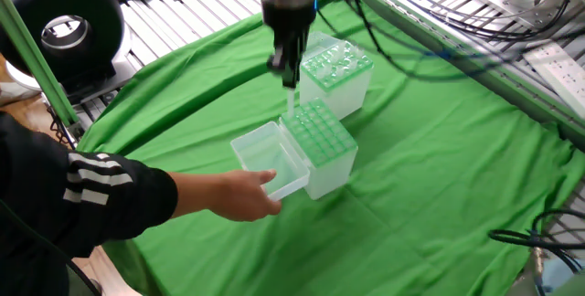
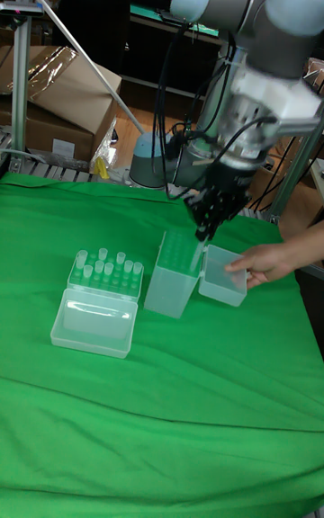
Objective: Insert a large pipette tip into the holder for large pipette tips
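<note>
The gripper (image 1: 289,75) hangs above the holder (image 1: 320,145), its two dark fingers close together and clenched on the tip (image 1: 291,104), which points straight down from between them; in the tall view the gripper (image 2: 203,232) shows the same pinch, with the tip (image 2: 195,255) hanging below it. The tip is a thin, pale, translucent cone, hard to make out against the box behind it, and its lower end sits just over the far-left corner of the green grid; whether it has entered a hole I cannot tell. The holder is a cloudy translucent box with a bright green top plate full of round holes, and its clear lid (image 1: 268,159) is swung open to the side, held up off the green cloth (image 1: 439,177). A person's hand (image 1: 245,195) in a dark sleeve with white stripes touches the lid's front edge. Just behind the holder stands a second box (image 1: 336,79) with a paler top and clear tips sticking up; in the tall view this box (image 2: 101,298) sits apart to the left, its own lid folded down in front
</note>
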`<action>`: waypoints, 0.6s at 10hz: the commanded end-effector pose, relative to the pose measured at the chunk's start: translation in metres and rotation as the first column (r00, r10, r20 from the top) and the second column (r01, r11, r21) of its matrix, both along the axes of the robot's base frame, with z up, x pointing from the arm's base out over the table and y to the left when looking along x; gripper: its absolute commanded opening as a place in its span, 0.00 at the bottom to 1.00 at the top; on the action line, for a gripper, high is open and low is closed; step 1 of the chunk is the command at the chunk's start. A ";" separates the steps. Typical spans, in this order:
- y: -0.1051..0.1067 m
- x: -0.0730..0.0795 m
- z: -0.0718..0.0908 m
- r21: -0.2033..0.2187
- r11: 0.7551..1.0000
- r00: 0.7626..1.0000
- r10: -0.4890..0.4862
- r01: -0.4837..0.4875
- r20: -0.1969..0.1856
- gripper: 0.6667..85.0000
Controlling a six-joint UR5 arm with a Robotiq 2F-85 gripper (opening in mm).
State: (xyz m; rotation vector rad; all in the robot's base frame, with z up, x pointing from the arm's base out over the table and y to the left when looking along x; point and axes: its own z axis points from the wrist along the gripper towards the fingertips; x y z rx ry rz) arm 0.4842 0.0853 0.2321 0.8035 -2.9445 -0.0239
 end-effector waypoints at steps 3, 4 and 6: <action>0.001 -0.018 0.098 -0.029 0.999 0.995 0.013 -0.016 -0.102 0.00; 0.001 -0.019 0.106 -0.038 0.999 0.995 0.016 -0.020 -0.102 0.00; -0.013 -0.006 0.107 -0.078 0.993 0.994 0.082 -0.088 -0.072 0.00</action>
